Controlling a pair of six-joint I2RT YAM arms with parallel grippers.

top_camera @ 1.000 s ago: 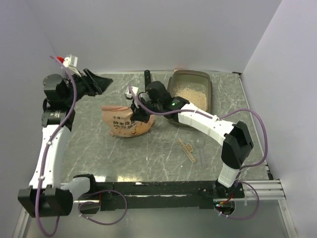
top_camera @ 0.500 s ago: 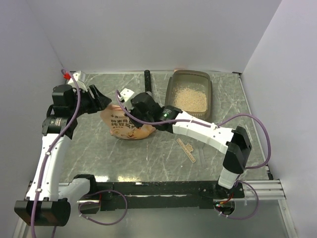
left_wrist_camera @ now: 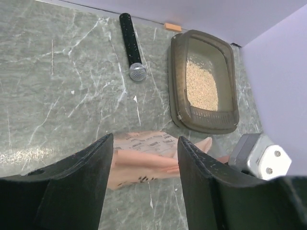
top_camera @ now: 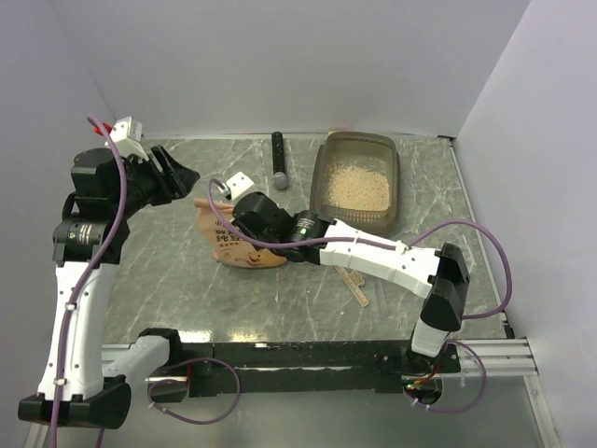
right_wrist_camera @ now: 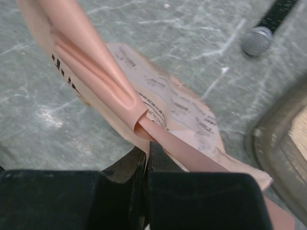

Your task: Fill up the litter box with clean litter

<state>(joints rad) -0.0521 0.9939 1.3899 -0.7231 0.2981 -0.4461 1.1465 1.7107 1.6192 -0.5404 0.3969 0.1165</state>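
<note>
Two arm bases at the near edge of the table (top_camera: 187, 280), grey with pale veins. Just beyond, right of centre, a thin wooden strip (top_camera: 352, 283), flat and apart from everything else.

Further in, mid-table, an orange-pink pouch (top_camera: 238, 252) with dark print, held up, top edge drawn up into a long fold. Clamped on that fold, the right gripper (right_wrist_camera: 145, 146), reaching across from the right, fingers pressed together with the pink film pinched between them. Raised over the pouch's left end, the left gripper (left_wrist_camera: 145, 143), fingers spread wide, nothing held. Through its gap, the pouch lower down; contact with it not clear.

Beyond the pouch, a black microphone (left_wrist_camera: 130, 45) lying flat, silver mesh head toward the pouch, handle toward the far wall.

Right of the microphone, near the far right corner of the table, the litter box (top_camera: 322, 182): smoky translucent tray, upright, long side running away from the arms, apart from the pouch. Inside, the litter (top_camera: 359, 187), pale tan grains in a loose patch over the middle of the floor, with bare floor at the far end.

Farthest, at the foot of the back wall near the tray's left corner, a small orange piece (left_wrist_camera: 171, 27).
</note>
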